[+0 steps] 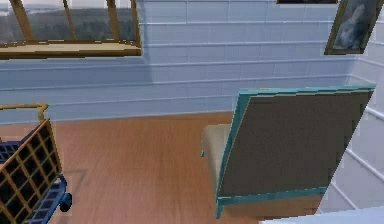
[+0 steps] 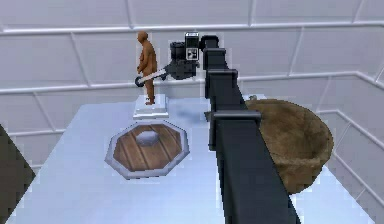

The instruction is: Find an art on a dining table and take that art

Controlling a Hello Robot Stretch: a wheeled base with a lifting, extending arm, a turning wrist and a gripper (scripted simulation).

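**Figurine at the table's far edge, jaws level with it**

Task thing: a small art figurine [image 2: 147, 65], standing human form, orange-brown all over, smooth and evenly coloured. It is upright on a small white block base [image 2: 150, 109]. Limbs are too small to make out. It stands on the pale table [image 2: 70, 190] close to the far edge, about midway along it, with a white panelled wall [image 2: 60, 55] behind.

Arm: the dark square bar [image 2: 236, 135] runs up from the near edge of the table, right of the middle, out toward the far edge. At its end sit the black-and-white marker squares [image 2: 192, 50]. The dark jaws body is left of them. Thin pale fingers [image 2: 152, 74] slant down-left across the figurine at about waist height. Whether they touch it I cannot tell. Jaws state: cannot tell, and with the figurine standing on the table right there I cannot tell whether anything is held.

Other things on the table: an octagonal dish [image 2: 148, 150] with a pale rim and brown wood-grain centre, toward the near side from the figurine. A rough brown bowl [image 2: 292, 140] sits by the right edge, partly behind the arm.

Forward view: a chair [image 1: 290, 140] with teal frame, brown back, cream seat, on a wooden floor [image 1: 140, 160]. A wood-framed window [image 1: 70, 25] is upper left. A framed picture [image 1: 352, 25] hangs upper right. A lattice-sided cart [image 1: 30, 170] is at lower left.
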